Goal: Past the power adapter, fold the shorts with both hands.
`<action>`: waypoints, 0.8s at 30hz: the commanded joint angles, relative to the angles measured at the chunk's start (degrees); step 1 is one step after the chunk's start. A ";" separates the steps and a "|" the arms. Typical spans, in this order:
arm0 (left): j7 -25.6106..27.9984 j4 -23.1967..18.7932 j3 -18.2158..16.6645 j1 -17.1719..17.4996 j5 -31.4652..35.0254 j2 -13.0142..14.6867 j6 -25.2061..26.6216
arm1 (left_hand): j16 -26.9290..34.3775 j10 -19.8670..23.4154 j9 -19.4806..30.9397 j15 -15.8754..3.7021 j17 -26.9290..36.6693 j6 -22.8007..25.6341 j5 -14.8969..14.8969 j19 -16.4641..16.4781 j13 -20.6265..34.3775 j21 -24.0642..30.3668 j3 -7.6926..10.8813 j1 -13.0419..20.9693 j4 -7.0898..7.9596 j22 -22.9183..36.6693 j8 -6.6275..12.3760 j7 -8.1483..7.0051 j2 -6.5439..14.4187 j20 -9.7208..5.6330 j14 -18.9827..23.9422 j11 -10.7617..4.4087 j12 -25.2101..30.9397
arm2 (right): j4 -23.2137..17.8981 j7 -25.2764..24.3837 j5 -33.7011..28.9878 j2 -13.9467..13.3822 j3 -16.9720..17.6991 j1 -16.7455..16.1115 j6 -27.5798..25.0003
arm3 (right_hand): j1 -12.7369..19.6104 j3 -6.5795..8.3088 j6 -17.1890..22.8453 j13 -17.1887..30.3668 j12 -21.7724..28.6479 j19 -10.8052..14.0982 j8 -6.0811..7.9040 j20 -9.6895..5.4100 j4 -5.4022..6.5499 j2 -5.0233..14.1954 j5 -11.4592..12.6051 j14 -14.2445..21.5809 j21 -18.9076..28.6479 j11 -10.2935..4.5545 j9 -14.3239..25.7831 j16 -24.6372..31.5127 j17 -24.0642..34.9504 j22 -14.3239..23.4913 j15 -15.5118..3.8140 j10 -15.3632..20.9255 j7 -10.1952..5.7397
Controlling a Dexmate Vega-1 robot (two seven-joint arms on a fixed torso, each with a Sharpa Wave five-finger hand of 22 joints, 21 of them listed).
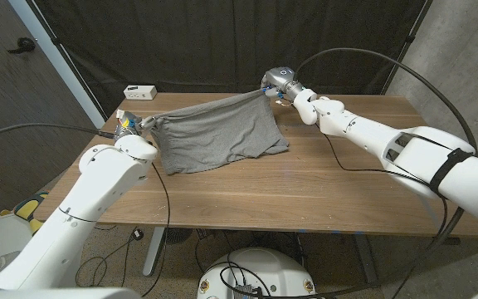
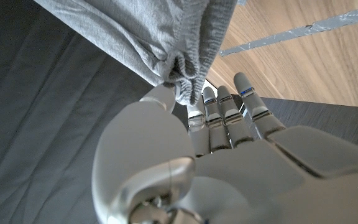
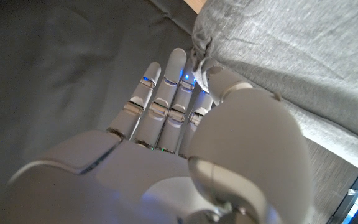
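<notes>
Grey shorts [image 1: 218, 131] hang stretched between my two hands above the far half of the wooden table [image 1: 305, 187], their lower edge draped on the tabletop. My left hand [image 1: 133, 126] pinches one bunched corner at the table's far left. In the left wrist view the grey fabric [image 2: 166, 37] is gathered between thumb and fingers [image 2: 222, 112]. My right hand [image 1: 282, 85] holds the opposite corner near the far edge, lifted above the table. The right wrist view shows the cloth [image 3: 291, 68] pinched at the thumb of that hand [image 3: 191, 112].
A white power adapter [image 1: 139, 91] lies at the table's far left corner, behind my left hand. Black curtains hang behind the table. Cables run along both arms. Bare wood stretches across the near half of the table.
</notes>
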 commanded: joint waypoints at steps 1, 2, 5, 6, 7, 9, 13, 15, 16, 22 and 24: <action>1.61 6.03 3.95 -3.44 2.39 -2.14 1.06 | 0.31 2.67 5.54 0.03 0.15 0.33 -0.17 0.61 0.32 0.80 0.40 -0.13 0.01 0.14 0.12 -0.44 0.18 -0.19 0.78 -2.36 0.33 | 20.30 -0.96 4.58 10.56 -8.22 6.56 2.34 | 0.30 -0.86 -0.44 -0.05 -0.10 0.10 -0.30 -0.36 0.00 0.80 0.01 -0.24 0.37 -0.53 0.12 0.31 0.01 0.12 -4.89 0.03 -0.40; 1.69 6.57 4.25 -3.69 2.57 -2.30 1.12 | 0.31 2.69 5.50 -0.03 0.15 0.38 -0.17 0.62 0.32 0.86 0.43 -0.12 -0.03 0.14 0.14 -0.39 0.16 -0.18 0.85 -2.43 0.32 | 20.70 -0.07 5.47 11.01 -9.15 6.81 1.41 | 0.38 -0.99 -0.57 -0.07 -0.09 0.07 -0.36 -0.39 -0.01 0.90 0.03 -0.26 0.38 -0.54 0.11 0.33 -0.03 0.11 -4.94 0.06 -0.47; 1.81 8.22 5.32 -4.48 3.23 -2.51 1.18 | 0.29 2.82 5.33 -0.09 0.15 0.36 -0.23 0.60 0.34 1.07 0.46 -0.18 -0.10 0.15 0.11 -0.40 0.05 -0.12 1.05 -2.55 0.32 | 21.11 3.65 8.53 12.00 -12.21 7.65 -1.84 | 0.60 -1.58 -0.77 -0.22 -0.20 0.00 -0.46 -0.45 0.01 1.26 0.08 -0.36 0.48 -0.95 0.07 0.38 -0.19 0.10 -4.94 -0.11 -0.69; 1.80 9.27 5.78 -5.00 3.36 -2.81 1.22 | 0.28 2.84 5.30 -0.11 0.16 0.43 -0.23 0.64 0.34 1.13 0.48 -0.20 -0.09 0.15 0.13 -0.46 0.08 -0.15 1.06 -2.56 0.31 | 21.17 6.05 10.59 12.36 -12.97 7.91 -3.20 | 0.67 -1.74 -0.80 -0.32 -0.22 -0.02 -0.48 -0.46 -0.02 1.30 0.09 -0.41 0.50 -0.79 0.05 0.38 -0.23 0.10 -4.97 -0.06 -0.65; 1.75 9.81 5.99 -5.20 3.45 -2.95 1.10 | 0.27 2.84 5.21 -0.11 0.19 0.47 -0.27 0.58 0.35 1.22 0.47 -0.23 -0.12 0.15 0.13 -0.49 0.05 -0.12 1.07 -2.28 0.28 | 19.70 7.11 11.91 11.70 -14.09 7.99 -4.24 | 0.74 -1.88 -0.90 -0.40 -0.27 -0.04 -0.52 -0.47 -0.04 1.35 0.10 -0.46 0.52 -0.73 0.04 0.39 -0.27 0.10 -4.99 -0.10 -0.67; 1.60 10.90 6.53 -5.81 3.59 -3.19 1.30 | 0.25 3.01 5.14 -0.11 0.20 0.51 -0.30 0.55 0.36 1.30 0.48 -0.28 -0.12 0.15 0.14 -0.50 0.04 -0.14 1.11 -2.53 0.33 | 18.47 6.97 13.57 11.06 -15.91 8.11 -4.91 | 0.88 -2.12 -0.92 -0.52 -0.43 -0.05 -0.54 -0.49 -0.03 1.56 0.14 -0.52 0.57 -0.89 0.02 0.37 -0.39 0.09 -5.02 -0.39 -0.74; 1.58 12.94 7.66 -6.88 4.10 -3.63 1.42 | 0.20 3.17 4.88 -0.08 0.29 0.20 -0.40 0.45 0.41 1.56 0.47 -0.46 -0.01 0.15 -0.04 -0.50 0.13 -0.10 1.09 -2.14 0.34 | 17.45 7.53 15.79 10.61 -18.11 8.40 -5.66 | 1.11 -2.53 -1.85 -0.96 -0.73 -0.19 -0.98 -0.61 0.11 2.22 0.25 -0.88 0.66 -0.83 -0.08 -0.07 -0.95 0.07 -5.08 -0.65 -1.01; 1.71 13.90 8.32 -7.46 4.51 -3.80 1.64 | 0.17 3.13 4.80 -0.11 0.30 0.02 -0.43 0.42 0.41 1.64 0.49 -0.48 -0.02 0.15 -0.13 -0.50 0.14 -0.08 1.08 -2.29 0.30 | 17.00 7.65 16.34 10.46 -18.84 8.46 -6.20 | 1.20 -2.63 -2.24 -1.17 -0.95 -0.21 -1.18 -0.62 0.16 2.53 0.30 -0.96 0.71 -0.60 -0.14 -0.29 -1.25 0.06 -5.16 -0.98 -1.16; 1.66 14.25 8.47 -7.61 4.60 -3.86 1.60 | 0.17 3.07 4.77 -0.11 0.33 0.00 -0.45 0.44 0.41 1.69 0.48 -0.51 0.02 0.15 -0.15 -0.55 0.17 -0.13 1.09 -2.26 0.27 | 16.55 8.14 16.65 10.28 -19.08 8.50 -6.53 | 1.30 -2.69 -2.41 -1.27 -0.99 -0.28 -1.28 -0.65 0.17 2.71 0.31 -0.93 0.72 -0.84 -0.17 -0.34 -1.37 0.05 -5.20 -0.95 -1.13; 2.48 16.36 9.18 -8.53 5.47 -5.04 1.77 | 0.15 2.97 4.52 -0.10 0.41 -0.13 -0.55 0.31 0.44 1.92 0.51 -0.71 0.18 0.14 -0.28 -0.46 0.32 -0.02 1.15 -2.42 0.17 | 15.86 9.93 17.75 10.08 -19.89 8.89 -7.28 | 1.68 -2.98 -3.23 -1.94 -1.55 -0.46 -1.82 -0.82 0.13 3.39 0.37 -1.48 0.87 -1.19 -0.40 -1.32 -2.47 0.02 -5.22 -1.63 -1.20; 2.79 16.78 9.40 -8.80 5.80 -5.32 2.24 | 0.13 3.02 4.12 -0.08 0.55 -1.74 -0.65 0.17 0.52 2.24 0.77 -0.88 0.51 0.15 -1.12 -0.55 0.79 0.05 1.18 -2.31 0.15 | 16.12 9.93 17.58 10.24 -20.25 9.01 -7.27 | 1.94 -2.82 -6.30 -2.71 -2.45 -0.47 -3.37 -0.76 -0.03 3.50 0.47 -2.80 1.12 -0.86 -0.74 -3.28 -4.13 -0.01 -5.03 -3.05 -1.73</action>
